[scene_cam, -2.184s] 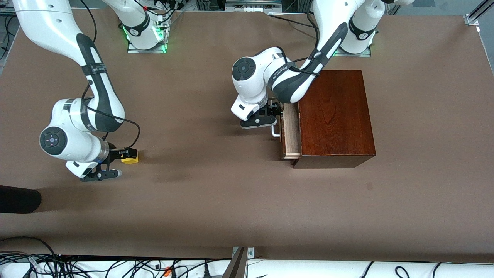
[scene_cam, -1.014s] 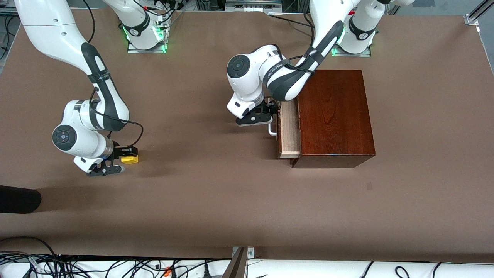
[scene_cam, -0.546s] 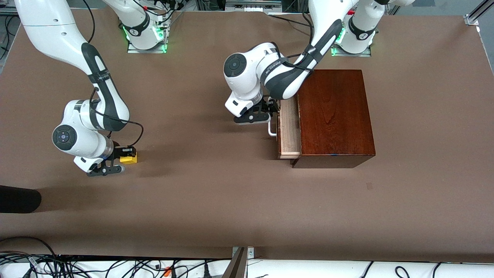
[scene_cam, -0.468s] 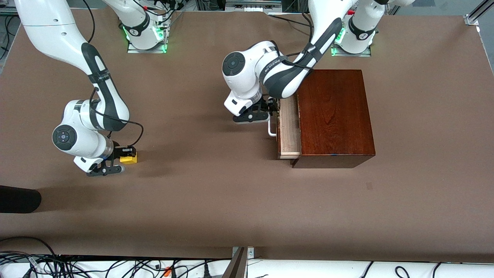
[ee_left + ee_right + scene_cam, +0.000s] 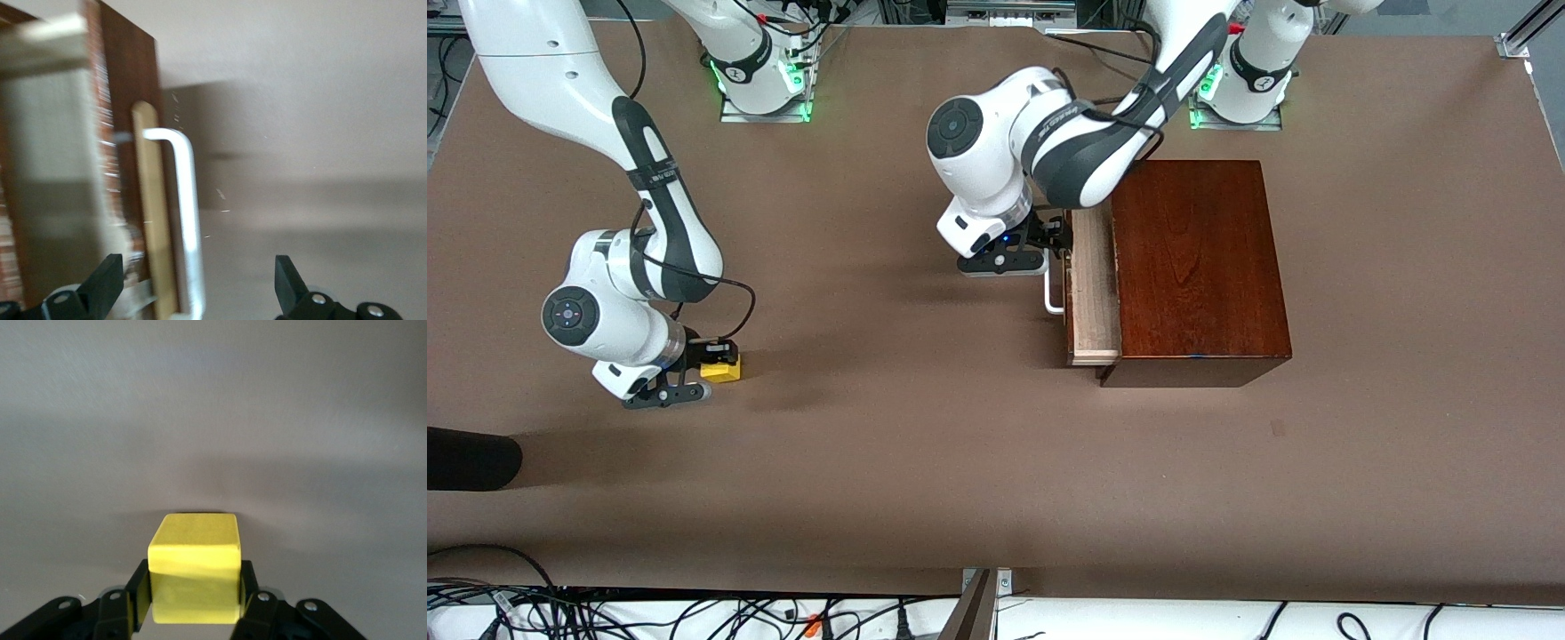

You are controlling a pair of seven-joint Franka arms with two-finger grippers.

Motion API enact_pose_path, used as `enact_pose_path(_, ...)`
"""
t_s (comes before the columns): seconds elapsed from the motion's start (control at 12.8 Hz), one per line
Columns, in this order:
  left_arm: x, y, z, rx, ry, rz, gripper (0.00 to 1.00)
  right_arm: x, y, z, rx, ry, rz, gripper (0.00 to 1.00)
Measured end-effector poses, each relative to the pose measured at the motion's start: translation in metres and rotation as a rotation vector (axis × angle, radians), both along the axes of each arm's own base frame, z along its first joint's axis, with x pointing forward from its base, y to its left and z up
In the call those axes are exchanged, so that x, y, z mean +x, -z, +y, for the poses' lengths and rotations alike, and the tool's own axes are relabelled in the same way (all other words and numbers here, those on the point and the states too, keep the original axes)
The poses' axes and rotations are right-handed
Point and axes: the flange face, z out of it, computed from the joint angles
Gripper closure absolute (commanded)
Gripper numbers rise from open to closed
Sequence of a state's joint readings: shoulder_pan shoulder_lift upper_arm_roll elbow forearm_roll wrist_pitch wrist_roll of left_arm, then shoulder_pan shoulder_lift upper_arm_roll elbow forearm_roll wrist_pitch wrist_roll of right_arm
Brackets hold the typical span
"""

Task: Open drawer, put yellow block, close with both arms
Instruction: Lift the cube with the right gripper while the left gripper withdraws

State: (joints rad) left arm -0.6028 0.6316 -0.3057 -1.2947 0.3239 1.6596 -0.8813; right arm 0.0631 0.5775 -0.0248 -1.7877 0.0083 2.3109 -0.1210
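Front view: two arms at a brown table [image 5: 925,462]. The right gripper [image 5: 710,366] is down at the right arm's end of the table, its fingers [image 5: 137,600] pressed against two opposite faces of the yellow block [image 5: 721,368], which it clamps. In the right wrist view the block [image 5: 194,568] sits squarely between the black pads, with the table just beneath it (whether it touches the surface cannot be told).

The wooden box [image 5: 1199,267] stands toward the left arm's end of the table. Its drawer [image 5: 1092,293] is pulled partly out toward the right arm's end, showing a strip of pale interior. The white handle [image 5: 1052,293] projects from the drawer front.

The left gripper [image 5: 1056,238] is at the end of the handle farther from the front camera. In the left wrist view its two fingertips [image 5: 107,283] stand wide apart, one on either side of the handle [image 5: 187,220], with clear gaps between bar and fingers; the gripper [image 5: 197,293] is spread and grips nothing.
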Motion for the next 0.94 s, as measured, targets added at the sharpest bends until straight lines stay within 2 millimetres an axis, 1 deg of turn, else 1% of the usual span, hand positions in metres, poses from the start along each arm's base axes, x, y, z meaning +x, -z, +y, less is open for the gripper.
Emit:
enact_pose_path(0.08, 0.007, -0.022, 0.01, -0.003, 0.007, 0.001, 0.0, 0.004, -0.01, 0.002, 0.002, -0.005, -0.014, 0.47)
enact_pose_path(0.16, 0.016, -0.049, 0.026, -0.015, 0.009, 0.01, 0.0, 0.008, -0.024, 0.006, 0.006, -0.012, -0.02, 0.47)
enact_pose_path(0.23, 0.028, -0.075, 0.05, -0.028, 0.01, 0.023, 0.0, 0.012, -0.04, 0.012, 0.009, -0.022, -0.015, 0.47)
enact_pose_path(0.39, 0.057, -0.126, 0.115, -0.081, 0.001, 0.046, 0.0, 0.021, -0.079, 0.032, 0.014, -0.052, -0.001, 0.47)
enact_pose_path(0.47, 0.073, -0.149, 0.153, -0.113, 0.001, 0.048, 0.0, 0.024, -0.098, 0.045, 0.015, -0.072, 0.003, 0.47)
enact_pose_path(0.55, 0.087, -0.167, 0.19, -0.134, 0.006, 0.047, 0.0, 0.025, -0.113, 0.061, 0.016, -0.095, 0.011, 0.47)
enact_pose_path(0.62, 0.097, -0.181, 0.228, -0.143, 0.016, 0.055, 0.0, 0.024, -0.126, 0.079, 0.015, -0.121, 0.024, 0.47)
enact_pose_path(0.7, 0.105, -0.191, 0.262, -0.157, 0.036, 0.074, 0.0, 0.02, -0.135, 0.097, 0.015, -0.149, 0.036, 0.47)
enact_pose_path(0.78, 0.111, -0.197, 0.292, -0.188, 0.061, 0.092, 0.0, 0.015, -0.142, 0.119, 0.02, -0.182, 0.041, 0.47)
enact_pose_path(0.94, 0.12, -0.21, 0.346, -0.236, 0.107, 0.103, 0.0, -0.003, -0.158, 0.178, 0.046, -0.274, 0.041, 0.47)
